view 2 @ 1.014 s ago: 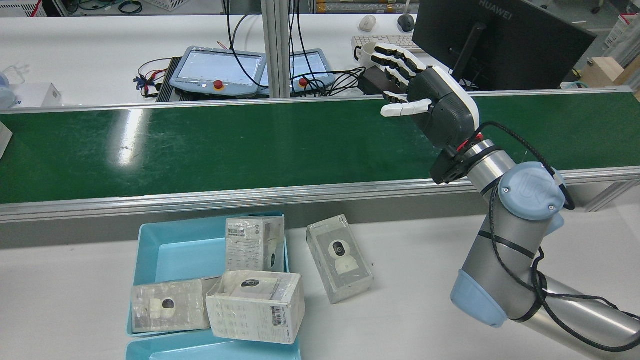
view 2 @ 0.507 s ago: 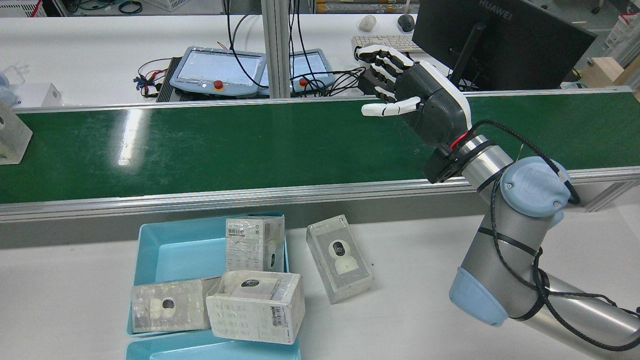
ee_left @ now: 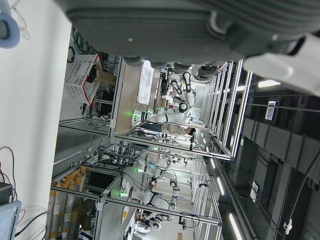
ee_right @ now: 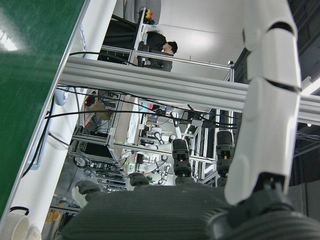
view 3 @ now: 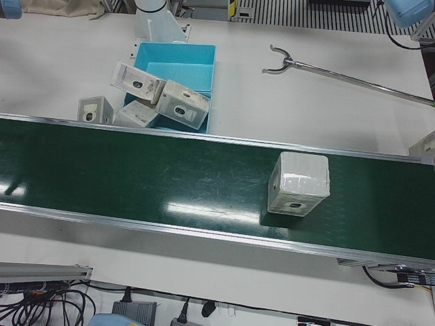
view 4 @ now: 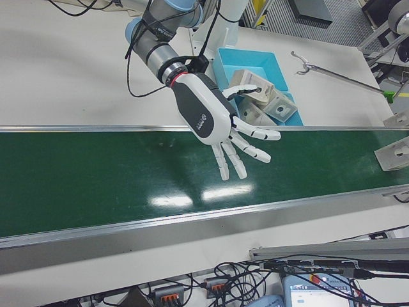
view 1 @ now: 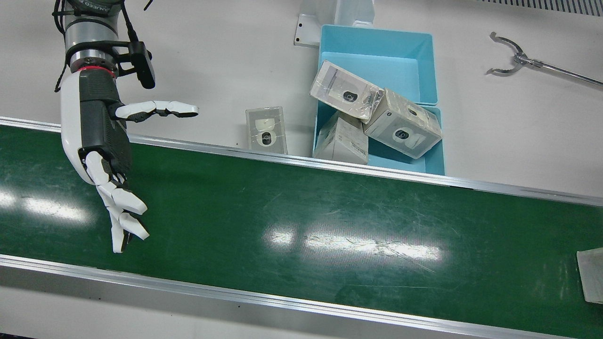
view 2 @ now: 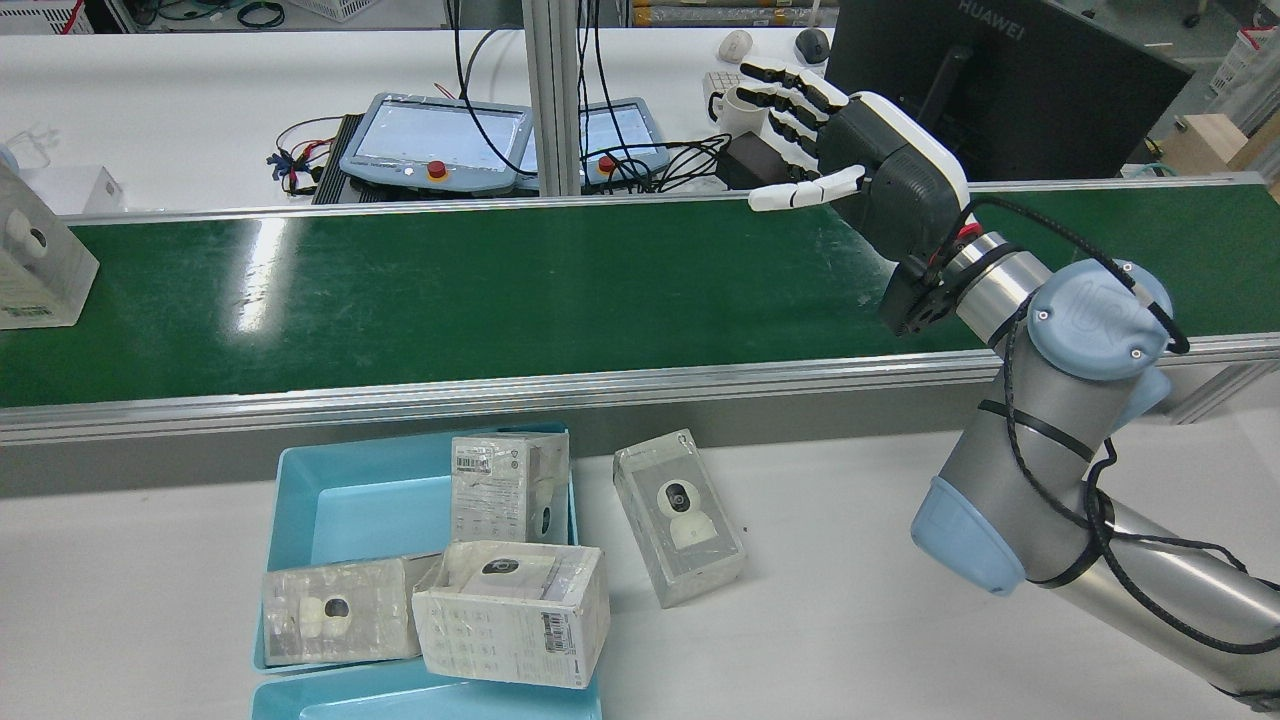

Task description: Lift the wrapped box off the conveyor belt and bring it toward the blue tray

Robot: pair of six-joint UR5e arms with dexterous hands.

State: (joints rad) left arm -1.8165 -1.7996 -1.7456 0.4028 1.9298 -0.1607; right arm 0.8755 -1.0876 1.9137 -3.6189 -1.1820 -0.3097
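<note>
A wrapped white box (view 2: 36, 264) stands on the green conveyor belt (view 2: 500, 290) at the rear view's far left. It also shows in the front view (view 1: 592, 281), the left-front view (view 3: 298, 183) and the right-front view (view 4: 393, 155). My right hand (view 2: 860, 165) is open and empty, fingers spread, above the belt's right part, far from the box. It also shows in the front view (view 1: 106, 150) and the right-front view (view 4: 214, 121). The blue tray (view 2: 330, 500) sits on the white table before the belt. Only the underside of my left hand (ee_left: 175, 25) shows.
Three wrapped boxes lie piled in and on the tray (view 1: 377, 42). Another wrapped box (view 2: 680, 515) lies flat on the table just right of it. A metal reacher tool (view 1: 513, 56) lies on the table. A monitor (view 2: 1000, 80) and pendants stand beyond the belt.
The wrapped box has come further into the rear view from the left along the belt. My right hand swung left, then back right and higher over the belt's far edge, still open.
</note>
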